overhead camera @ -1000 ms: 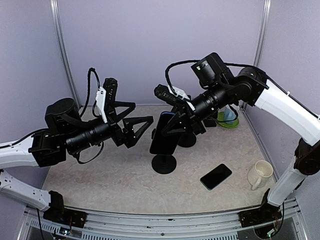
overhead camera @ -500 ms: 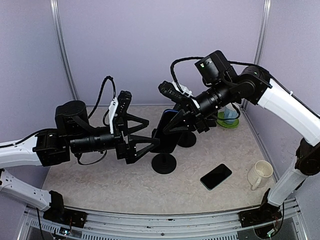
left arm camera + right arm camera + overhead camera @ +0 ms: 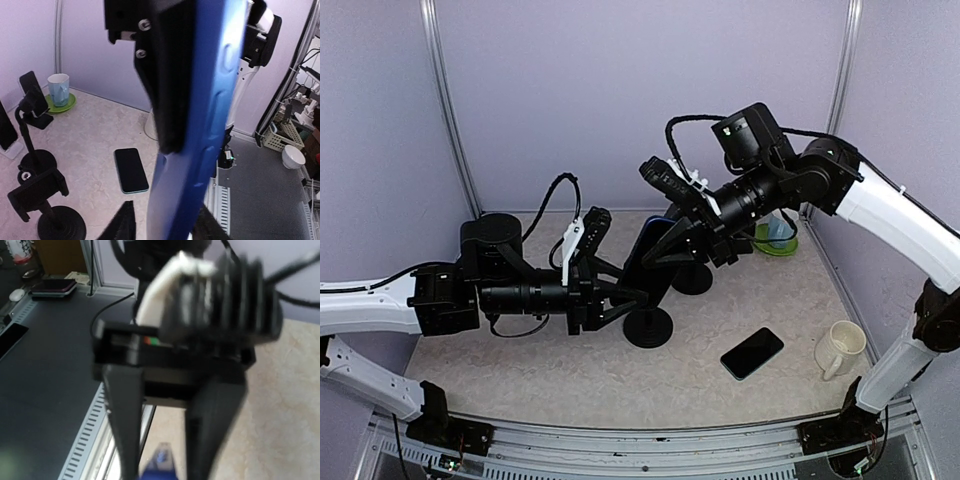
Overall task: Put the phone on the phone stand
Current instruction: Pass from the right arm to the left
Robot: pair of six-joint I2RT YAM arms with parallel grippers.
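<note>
Phone airborne, tilted, above stand, not seated on it. Right end effector clamped on phone's upper part. Left end effector astride phone's lower end, jaws part-open, gap showing on one side in wrist view. Second phone flat on worktop, right of stand.

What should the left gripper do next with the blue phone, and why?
Probably close the left gripper firmly on the phone's lower end. Its fingers straddle the phone, with a gap showing on one side in the wrist view, while the right gripper clamps the upper part above the stand.
</note>
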